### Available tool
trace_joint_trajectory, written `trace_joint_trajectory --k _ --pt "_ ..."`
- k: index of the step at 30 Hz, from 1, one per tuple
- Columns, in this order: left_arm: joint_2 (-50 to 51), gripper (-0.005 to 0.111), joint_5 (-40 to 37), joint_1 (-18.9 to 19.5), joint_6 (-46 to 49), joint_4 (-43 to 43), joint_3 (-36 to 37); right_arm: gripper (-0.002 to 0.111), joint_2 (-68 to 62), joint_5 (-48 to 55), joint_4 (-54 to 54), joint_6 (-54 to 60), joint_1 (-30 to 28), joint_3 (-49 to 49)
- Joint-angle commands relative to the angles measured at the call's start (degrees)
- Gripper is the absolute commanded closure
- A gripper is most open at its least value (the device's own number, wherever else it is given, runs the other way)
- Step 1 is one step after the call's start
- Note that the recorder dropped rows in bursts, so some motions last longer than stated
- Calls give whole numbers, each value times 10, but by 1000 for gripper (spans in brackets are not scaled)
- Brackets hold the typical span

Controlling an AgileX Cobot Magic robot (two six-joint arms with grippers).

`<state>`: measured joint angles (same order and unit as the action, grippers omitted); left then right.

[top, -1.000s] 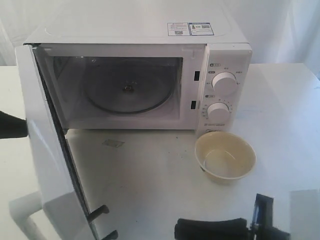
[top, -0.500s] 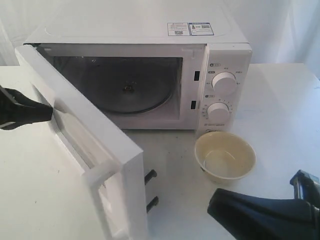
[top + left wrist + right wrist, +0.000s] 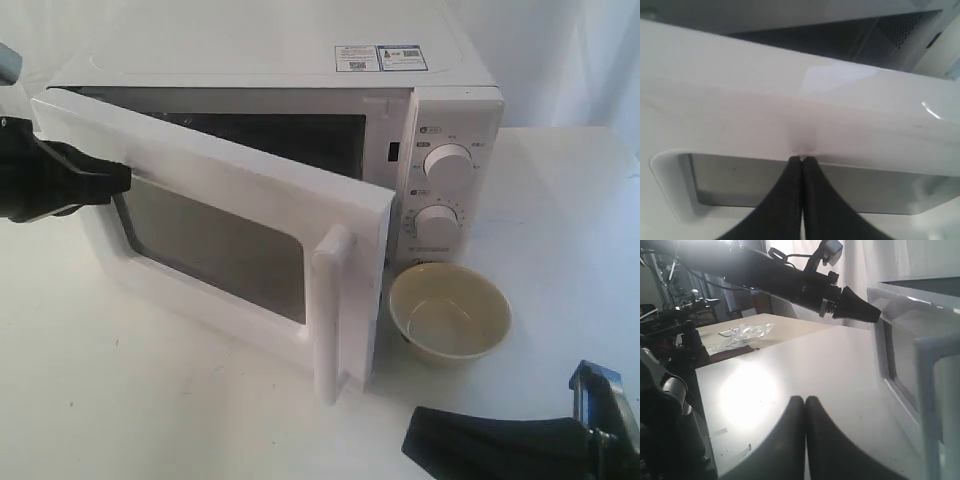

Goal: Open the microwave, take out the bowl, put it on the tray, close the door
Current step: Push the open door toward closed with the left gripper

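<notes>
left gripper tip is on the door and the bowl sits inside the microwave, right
No. The bowl sits outside the microwave, on the table before its knob panel, as the exterior view shows. The left gripper is on the door.

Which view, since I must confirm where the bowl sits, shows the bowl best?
The exterior view: the bowl sits whole and upright on the table, in front of the knob panel of the microwave. Neither wrist view shows it; the left one is filled by the door, the right one shows the door's side and table.
</notes>
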<state>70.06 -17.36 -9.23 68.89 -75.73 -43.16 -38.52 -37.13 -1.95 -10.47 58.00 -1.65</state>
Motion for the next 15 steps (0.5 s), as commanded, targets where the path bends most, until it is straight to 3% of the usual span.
trace_joint_trajectory --k 1,15 --pt "8 107 -13 -2 97 -102 -2 108 4 5 -2 13 2 3" --pt "33 107 -33 -2 176 -185 -3 108 4 25 -2 15 2 4"
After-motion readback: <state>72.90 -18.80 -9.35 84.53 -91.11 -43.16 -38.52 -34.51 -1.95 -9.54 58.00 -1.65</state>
